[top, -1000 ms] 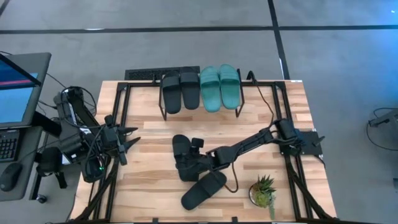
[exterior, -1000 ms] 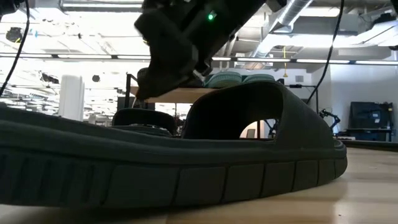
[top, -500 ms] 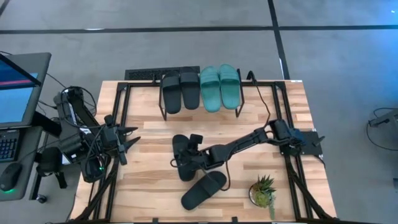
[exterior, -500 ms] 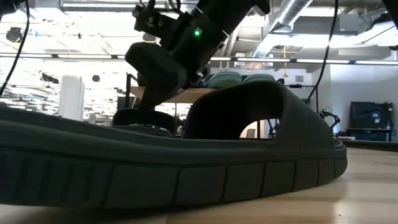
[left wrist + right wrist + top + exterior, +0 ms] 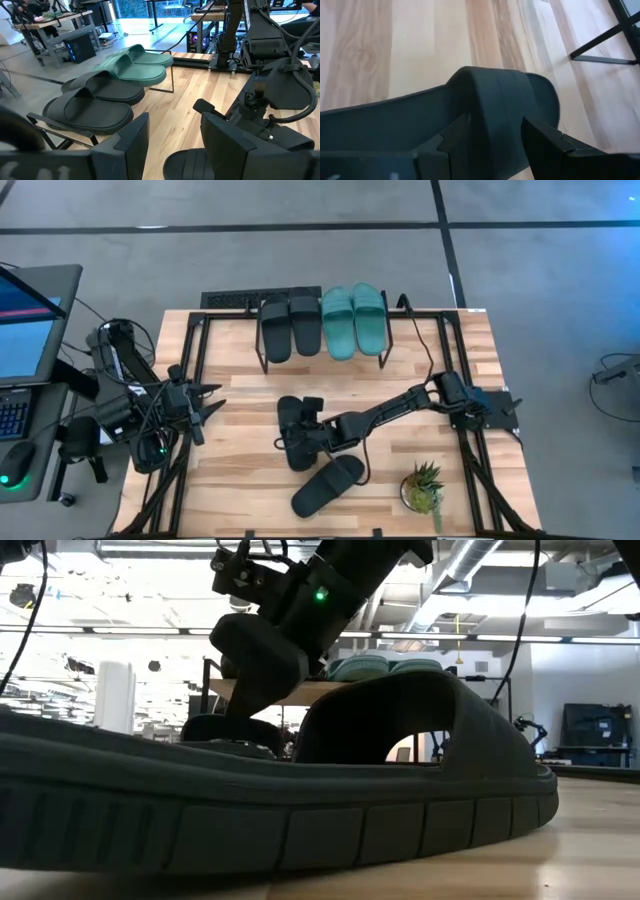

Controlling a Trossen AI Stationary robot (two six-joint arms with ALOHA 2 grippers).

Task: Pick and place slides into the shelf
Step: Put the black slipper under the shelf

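Observation:
On the shelf (image 5: 388, 348) at the table's far edge, two black slides (image 5: 288, 326) and two teal slides (image 5: 352, 320) lie side by side. Two more black slides lie on the table: one in the middle (image 5: 289, 418), the other (image 5: 328, 485) nearer the front edge, filling the low view (image 5: 280, 800). My right gripper (image 5: 294, 437) is open over the middle slide, a finger on either side of its strap (image 5: 495, 110). My left gripper (image 5: 214, 403) waits open at the table's left edge. My right gripper slants down from the table's right side, and its two fingers (image 5: 451, 145) stand on the two sides of the middle slide's strap (image 5: 490, 90). I cannot tell whether they touch it. The slide lies flat on the table.
A small potted plant (image 5: 424, 486) stands at the front right. Black frame rails (image 5: 190, 370) run along the table's left and right edges. A monitor (image 5: 25, 325) stands off the table to the left. Bare wood shows between the shelf and the middle slide.
My right gripper has gone a little toward the table's far edge over the middle black slide and has tipped further down. For the last half second it has kept still. Its fingers keep the same gap. No slide has moved.

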